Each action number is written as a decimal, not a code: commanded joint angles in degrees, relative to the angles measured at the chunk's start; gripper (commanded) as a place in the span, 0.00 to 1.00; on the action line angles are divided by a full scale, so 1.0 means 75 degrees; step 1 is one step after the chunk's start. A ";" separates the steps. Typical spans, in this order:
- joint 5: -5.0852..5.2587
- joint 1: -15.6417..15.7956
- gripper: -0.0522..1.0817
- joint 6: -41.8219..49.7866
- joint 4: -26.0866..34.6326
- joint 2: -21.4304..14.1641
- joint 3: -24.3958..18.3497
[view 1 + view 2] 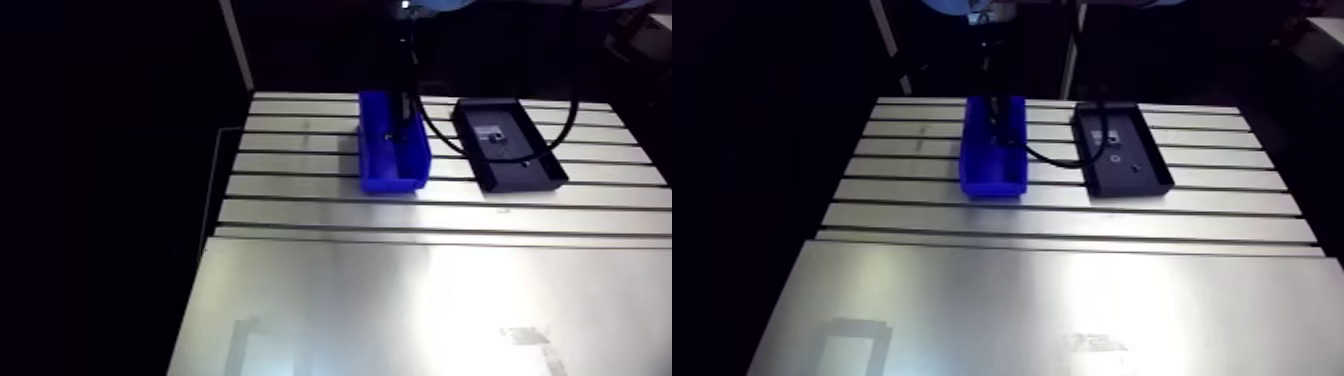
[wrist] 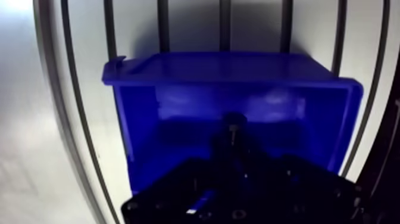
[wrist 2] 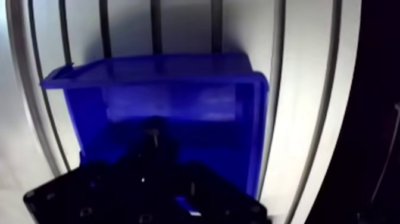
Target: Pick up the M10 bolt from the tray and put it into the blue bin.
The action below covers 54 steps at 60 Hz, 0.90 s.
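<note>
Slotted aluminium table [image 1: 1072, 300], carrying a blue bin [image 1: 992, 180] and a black tray [image 1: 1134, 184] side by side, slightly apart, toward its far end.

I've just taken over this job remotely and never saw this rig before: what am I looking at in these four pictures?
One robot arm works at a slotted aluminium table. Two pictures come from a camera overlooking the table; the other two from a camera on the arm's wrist, looking down past the gripper. Each pair shows one scene from slightly offset spots. On the table sit an open blue plastic bin and, beside it, a shallow black rectangular tray holding a few small hardware pieces. The black gripper is down over the bin's open inside. A small dark bolt-like piece shows at its tip; it is too dark to tell whether it is clamped.
</note>
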 commanded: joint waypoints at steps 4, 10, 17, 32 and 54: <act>-0.0013 0.0032 0.96 0.0086 -0.0045 0.0194 0.0010; -0.0013 0.0034 0.95 0.0139 -0.0045 0.0237 0.0020; -0.0013 0.0046 0.93 0.0168 -0.0045 0.0265 0.0021; -0.0002 0.0024 0.05 0.0180 -0.0045 0.0243 -0.0023; 0.0043 0.0057 0.05 0.0168 0.0049 -0.0231 -0.0004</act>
